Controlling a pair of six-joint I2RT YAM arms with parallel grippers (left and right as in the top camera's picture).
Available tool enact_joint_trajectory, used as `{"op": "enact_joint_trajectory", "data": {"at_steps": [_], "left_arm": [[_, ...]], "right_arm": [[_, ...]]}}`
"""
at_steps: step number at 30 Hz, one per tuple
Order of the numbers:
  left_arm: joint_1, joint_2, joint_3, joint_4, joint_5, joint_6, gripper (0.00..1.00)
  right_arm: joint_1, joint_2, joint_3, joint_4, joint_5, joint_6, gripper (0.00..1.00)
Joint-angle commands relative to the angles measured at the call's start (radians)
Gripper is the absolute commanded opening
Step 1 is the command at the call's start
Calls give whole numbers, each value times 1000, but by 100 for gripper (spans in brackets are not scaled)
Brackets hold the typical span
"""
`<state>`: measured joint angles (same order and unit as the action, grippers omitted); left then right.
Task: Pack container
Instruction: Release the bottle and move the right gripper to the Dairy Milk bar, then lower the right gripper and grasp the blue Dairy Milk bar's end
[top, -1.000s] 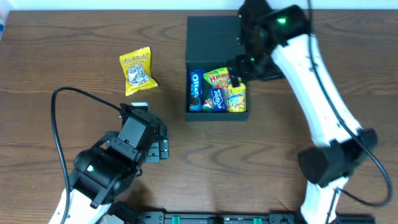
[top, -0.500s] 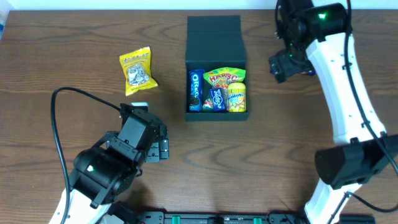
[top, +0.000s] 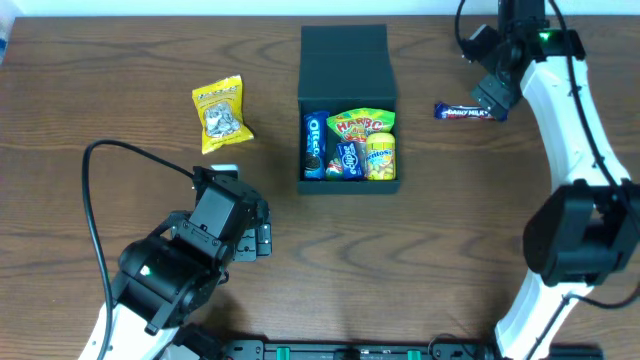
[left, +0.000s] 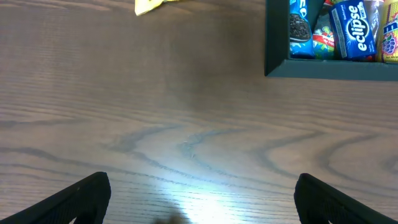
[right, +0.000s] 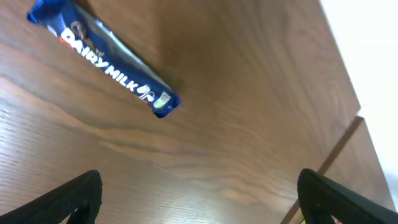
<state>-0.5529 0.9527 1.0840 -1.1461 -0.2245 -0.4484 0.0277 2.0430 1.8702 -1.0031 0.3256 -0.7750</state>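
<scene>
Currently in hand: fetching the next snack for the container (top: 343, 50), I'd judge; several packets (top: 350, 145) already stand inside it, and two more lie loose on the table (top: 100, 60).
Right gripper (right: 199, 183): fingers spread wide, holding nothing, hanging over bare wood.
Dairy Milk bar (right: 102, 65): flat on the table, ahead of the right gripper and off to one side. It is not between the fingers and nothing touches it.
Container: lid flap thrown back, mouth open. It sits beyond the bar from the right gripper, outside that wrist's view. From the left gripper it is ahead and to the right, well apart.
Left gripper (left: 202, 186): fingers likewise spread and empty, low over the table.
Yellow packet (top: 220, 113): ahead of the left gripper and a little to its left, well apart.
Next move: the right gripper looks to need a shift forward and sideways to bring the bar between its fingers, probably a turn to cross its narrow width, then a descent and a squeeze.
Watch for: the box looks nearly full, so the bar may have to lie on top.
</scene>
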Motion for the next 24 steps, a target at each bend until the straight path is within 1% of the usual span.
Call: {"op": "enact_joint_trajectory", "data": {"at_steps": [1, 2, 6, 8, 12, 18, 24], "left_arm": [[3, -2, -2, -3, -18, -8, 95], [3, -2, -2, -3, -18, -8, 95], [3, -2, -2, -3, -18, -8, 95], [3, -2, -2, -3, -18, -8, 95], [3, -2, -2, -3, -18, -8, 95], [3, -2, -2, -3, -18, -8, 95], [3, -2, -2, -3, -18, -8, 95]], "right_arm": [[-22, 53, -5, -2, -63, -62, 99], [-28, 63, -5, 3, -91, -79, 99], [-40, 105, -5, 6, -270, -237, 99], [-40, 119, -5, 28, -311, -282, 99], [-42, 156, -2, 113, -312, -305, 99], [-47, 206, 8, 116, -358, -315, 99], [-47, 263, 12, 126, -360, -315, 99]]}}
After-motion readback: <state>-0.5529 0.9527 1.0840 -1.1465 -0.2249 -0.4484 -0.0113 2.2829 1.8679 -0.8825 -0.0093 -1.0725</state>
